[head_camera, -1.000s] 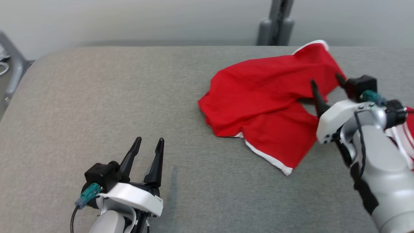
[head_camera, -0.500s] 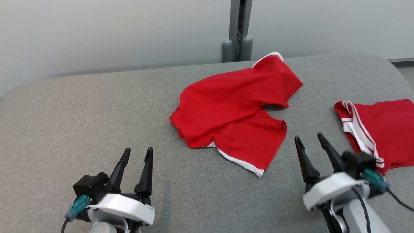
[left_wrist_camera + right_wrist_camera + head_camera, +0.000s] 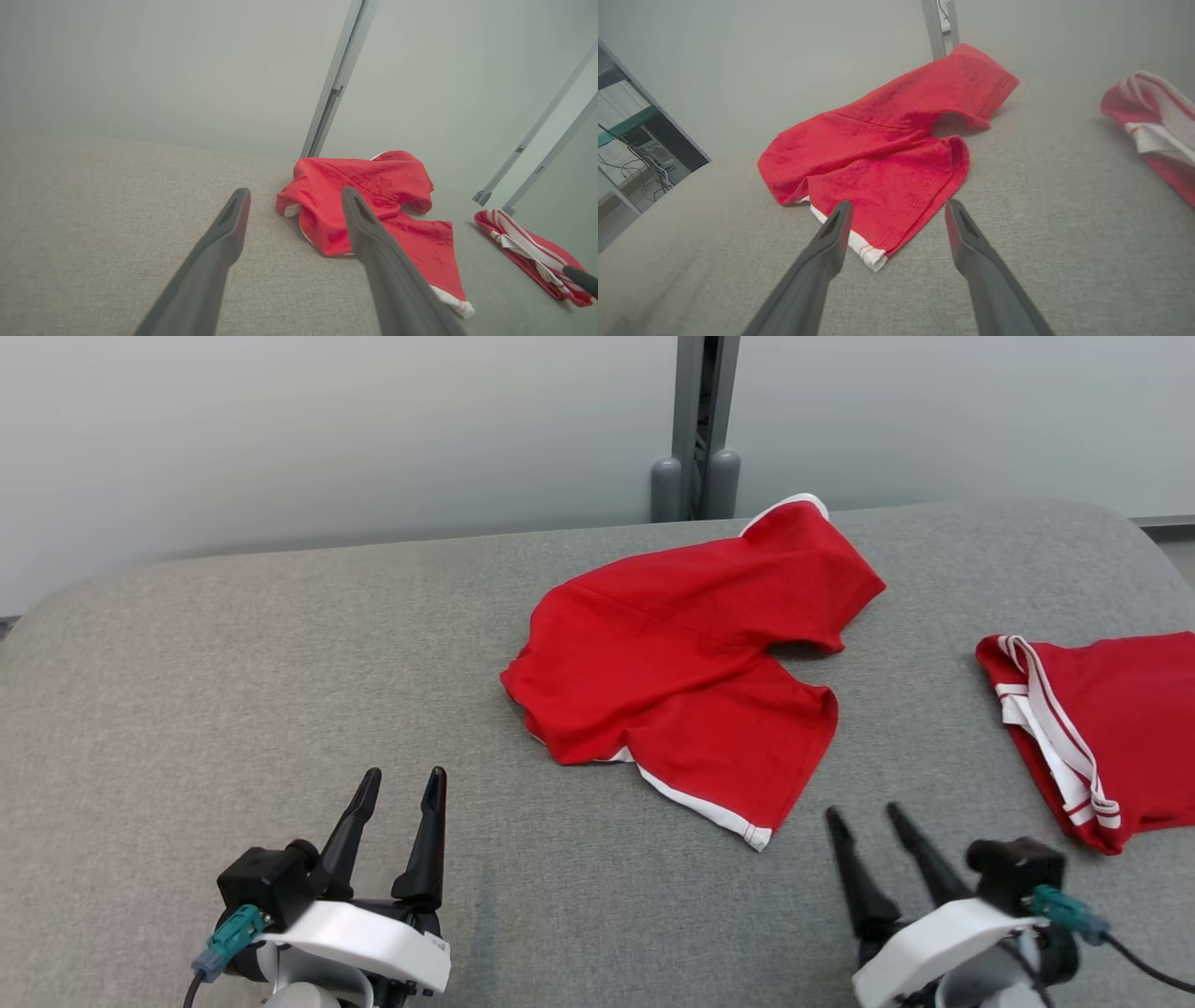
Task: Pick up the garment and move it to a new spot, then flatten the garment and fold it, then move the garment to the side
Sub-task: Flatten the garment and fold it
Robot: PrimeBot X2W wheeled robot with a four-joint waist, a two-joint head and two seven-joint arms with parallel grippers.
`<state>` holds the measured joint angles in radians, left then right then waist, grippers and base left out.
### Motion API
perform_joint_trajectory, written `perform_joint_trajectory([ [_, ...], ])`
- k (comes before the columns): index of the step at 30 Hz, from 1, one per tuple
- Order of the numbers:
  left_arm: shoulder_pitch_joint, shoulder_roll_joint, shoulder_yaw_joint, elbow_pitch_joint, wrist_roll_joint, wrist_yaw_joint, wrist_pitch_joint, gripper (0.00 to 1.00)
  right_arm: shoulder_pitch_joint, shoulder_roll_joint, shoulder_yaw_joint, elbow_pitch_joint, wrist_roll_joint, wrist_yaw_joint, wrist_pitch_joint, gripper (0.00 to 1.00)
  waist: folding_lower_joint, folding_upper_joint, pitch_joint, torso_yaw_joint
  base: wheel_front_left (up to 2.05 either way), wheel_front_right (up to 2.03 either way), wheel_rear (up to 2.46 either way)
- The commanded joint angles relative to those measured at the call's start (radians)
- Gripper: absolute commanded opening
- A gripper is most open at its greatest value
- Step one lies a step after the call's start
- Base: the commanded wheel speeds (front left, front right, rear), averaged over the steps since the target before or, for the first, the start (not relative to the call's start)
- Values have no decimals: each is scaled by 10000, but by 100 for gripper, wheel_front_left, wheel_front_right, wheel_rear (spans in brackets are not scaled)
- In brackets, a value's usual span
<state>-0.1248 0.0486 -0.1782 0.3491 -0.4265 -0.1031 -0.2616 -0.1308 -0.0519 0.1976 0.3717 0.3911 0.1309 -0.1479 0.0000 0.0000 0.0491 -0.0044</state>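
Head view: rumpled red garment (image 3: pixel 672 663), white hem; left pincer (image 3: pixel 404 773), right pincer (image 3: pixel 862 810) wide.

The worktop (image 3: pixel 233 691) is a wide surface covered in grey woven fabric, with rounded far corners. A red garment (image 3: pixel 672 672) lies rumpled on it, right of the middle and reaching up to the far edge. One white-trimmed hem points toward the near edge and another white-trimmed end touches the far edge. Well apart from it, at the right edge, a second red piece (image 3: pixel 1120 728) with white stripes lies folded flat.
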Motion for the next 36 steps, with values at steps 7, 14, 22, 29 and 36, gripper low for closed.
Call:
perform_joint_trajectory([
  [7,-102,46,-148,17,-141,20,-27,100,-171,-14,684,908,1301,-5,875,100,0,0,144,470,0,0,0],
  [14,-157,43,-227,95,-125,39,-27,100,-696,-23,975,2105,1755,-5,805,100,0,0,232,897,0,0,0],
  [22,-249,42,-324,152,-172,32,-27,100,-1499,-21,1269,3580,2756,-5,331,100,0,0,358,1402,0,0,0],
  [29,-284,43,-418,166,-233,50,-27,100,-2152,-15,1814,4635,3224,-6,-227,100,0,0,453,1676,0,0,0],
  [36,-317,43,-439,129,-263,89,-27,100,-2681,-15,2141,5591,3193,-6,-853,0,0,0,540,1795,0,0,0],
])
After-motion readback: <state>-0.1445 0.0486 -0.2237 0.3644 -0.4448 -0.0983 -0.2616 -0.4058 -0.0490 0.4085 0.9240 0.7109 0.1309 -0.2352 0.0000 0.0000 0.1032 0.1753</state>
